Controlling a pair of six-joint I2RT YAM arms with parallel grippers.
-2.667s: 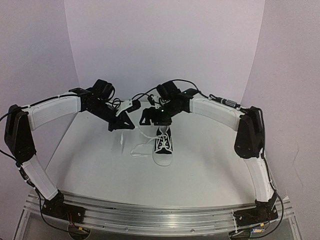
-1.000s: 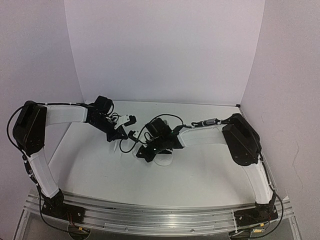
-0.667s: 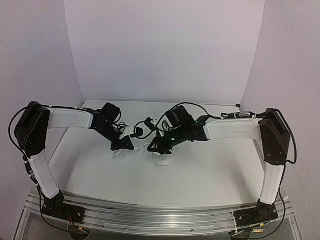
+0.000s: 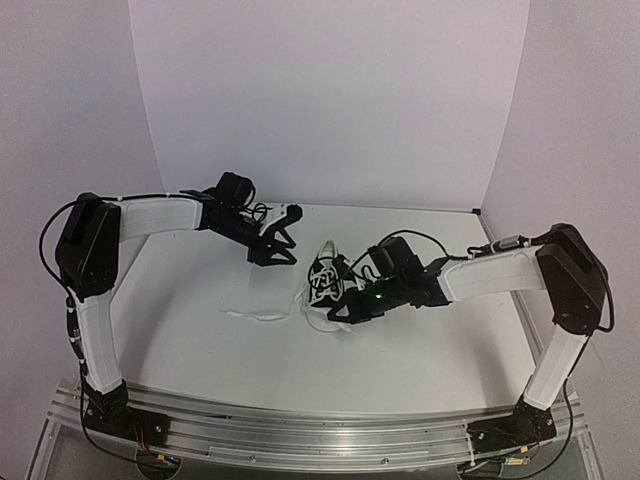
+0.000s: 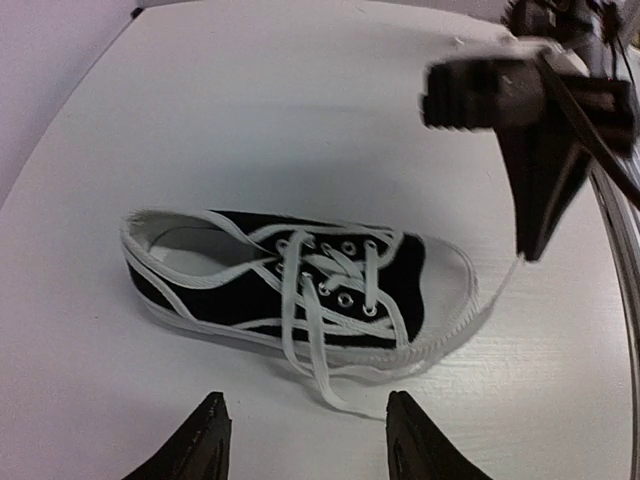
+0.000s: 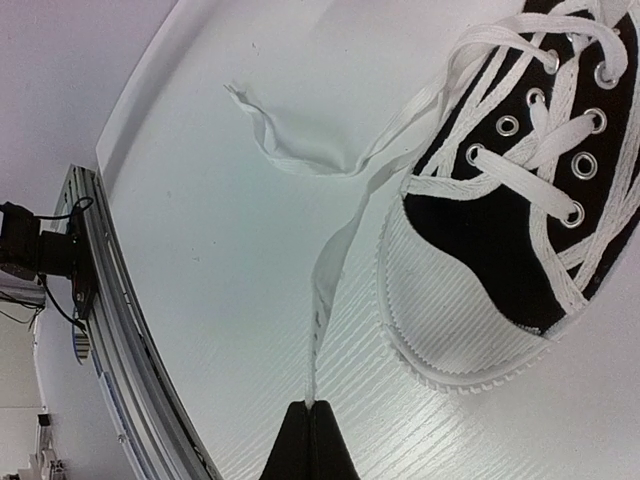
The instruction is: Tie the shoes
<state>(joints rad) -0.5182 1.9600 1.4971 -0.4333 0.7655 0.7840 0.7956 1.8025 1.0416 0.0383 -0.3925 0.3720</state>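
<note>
The shoe [image 4: 323, 278] is a small black canvas sneaker with a white sole and toe cap. It lies in the middle of the table, and the left wrist view shows the shoe [image 5: 300, 290] lying across it with loose laces. My right gripper [image 6: 315, 405] is shut on one white lace [image 6: 335, 260], which runs taut from the lacing. It sits low beside the toe, where the right gripper [image 4: 338, 312] is on the near side. My left gripper [image 5: 305, 440] hovers open to the left of the shoe with nothing between its fingers [image 5: 205, 445]. The other lace [image 4: 255, 315] trails on the table to the left.
A white table [image 4: 420, 370] is enclosed by white walls at the back and sides. A metal rail [image 4: 300, 430] carrying both arm bases runs along the near edge. The free lace end [image 6: 262, 135] lies flat to the left of the shoe.
My left gripper opened, let go of its lace and moved right. My right gripper closed on its lace and moved right and nearer, round the toe.
</note>
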